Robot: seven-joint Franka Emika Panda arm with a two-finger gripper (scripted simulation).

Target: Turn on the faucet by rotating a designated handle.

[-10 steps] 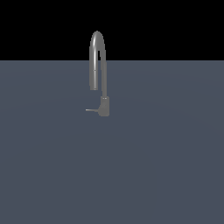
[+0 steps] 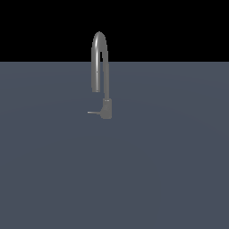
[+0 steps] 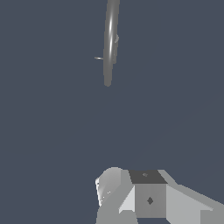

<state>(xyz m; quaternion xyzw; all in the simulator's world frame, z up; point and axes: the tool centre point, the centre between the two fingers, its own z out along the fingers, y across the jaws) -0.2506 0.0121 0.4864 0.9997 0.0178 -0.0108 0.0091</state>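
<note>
Honestly, with my hand (image 3: 131,205) well apart from the faucet (image 2: 102,76) on the counter (image 2: 170,170) and its spread unclear, I risk striking the spout instead of the thin handle (image 2: 93,112).

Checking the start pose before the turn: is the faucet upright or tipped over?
Upright. The faucet stands on its blocky base, spout arching overhead, with the handle sticking out level toward the exterior view's left.
</note>
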